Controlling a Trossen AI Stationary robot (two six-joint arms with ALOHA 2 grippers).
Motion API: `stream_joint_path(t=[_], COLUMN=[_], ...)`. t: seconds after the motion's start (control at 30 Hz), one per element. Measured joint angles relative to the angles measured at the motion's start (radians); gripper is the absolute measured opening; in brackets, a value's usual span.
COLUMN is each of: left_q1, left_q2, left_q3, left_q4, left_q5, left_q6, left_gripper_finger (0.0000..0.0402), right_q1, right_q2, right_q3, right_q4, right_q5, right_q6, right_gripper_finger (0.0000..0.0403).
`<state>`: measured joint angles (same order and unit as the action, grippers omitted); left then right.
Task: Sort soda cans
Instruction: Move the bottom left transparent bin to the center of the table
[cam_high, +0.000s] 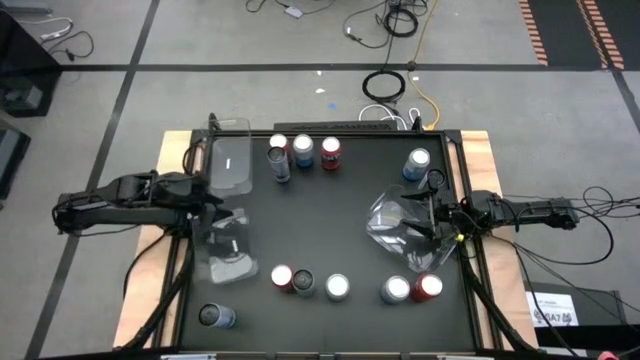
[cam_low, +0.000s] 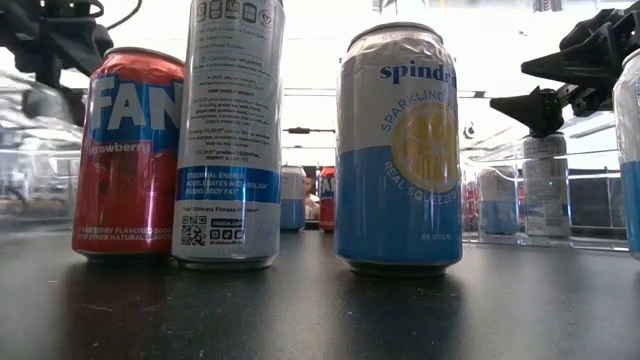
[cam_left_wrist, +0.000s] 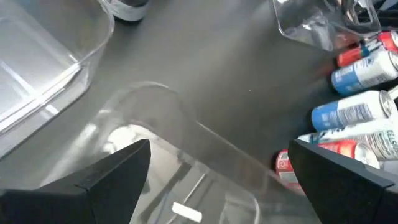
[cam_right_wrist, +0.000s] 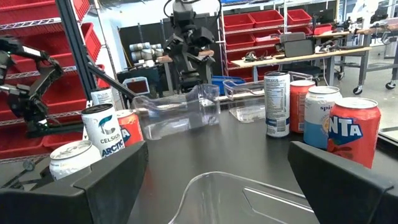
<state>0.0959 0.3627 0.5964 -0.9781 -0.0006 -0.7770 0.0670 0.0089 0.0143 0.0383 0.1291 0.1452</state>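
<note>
From above, both arms reach over a black table (cam_high: 320, 225). Left gripper (cam_high: 215, 215) hangs wide open above a clear bin (cam_high: 225, 250); right gripper (cam_high: 420, 222) hangs wide open above another clear bin (cam_high: 395, 225). Neither holds anything. Soda cans (cam_high: 303, 150) stand in a far cluster, with more along the near edge. At table height, a red can (cam_low: 128, 155), a tall silver can (cam_low: 230, 130) and a blue-silver can (cam_low: 400, 150) stand upright close by. Past the left fingers (cam_left_wrist: 112, 180), cans cluster beyond the bin. Past the right fingers (cam_right_wrist: 106, 180), cans stand on both sides.
</note>
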Motion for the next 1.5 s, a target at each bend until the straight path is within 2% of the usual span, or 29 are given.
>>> stream_joint_path(t=[0.2, 0.4, 0.67, 1.0, 1.5], left_q1=[0.0, 0.0, 0.0, 0.0, 0.0], left_q2=[-0.035, -0.061, -0.145, -0.331, -0.339], left_q3=[0.035, 0.116, 0.213, 0.217, 0.216], left_q4=[0.044, 0.131, 0.134, 0.119, 0.099], left_q5=[-0.004, -0.047, -0.103, -0.113, -0.107], left_q6=[0.012, 0.106, 0.194, 0.184, 0.19], left_gripper_finger=[0.0389, 0.0389, 0.0389, 0.0389, 0.0389], right_q1=[0.0, 0.0, 0.0, 0.0, 0.0], right_q2=[0.0, 0.0, 0.0, 0.0, 0.0], right_q3=[0.0, 0.0, 0.0, 0.0, 0.0], right_q4=[0.0, 0.0, 0.0, 0.0, 0.001], right_q5=[0.0, 0.0, 0.0, 0.0, 0.0], right_q6=[0.0, 0.0, 0.0, 0.0, 0.0], right_gripper_finger=[0.0382, 0.0382, 0.0382, 0.0382, 0.0382])
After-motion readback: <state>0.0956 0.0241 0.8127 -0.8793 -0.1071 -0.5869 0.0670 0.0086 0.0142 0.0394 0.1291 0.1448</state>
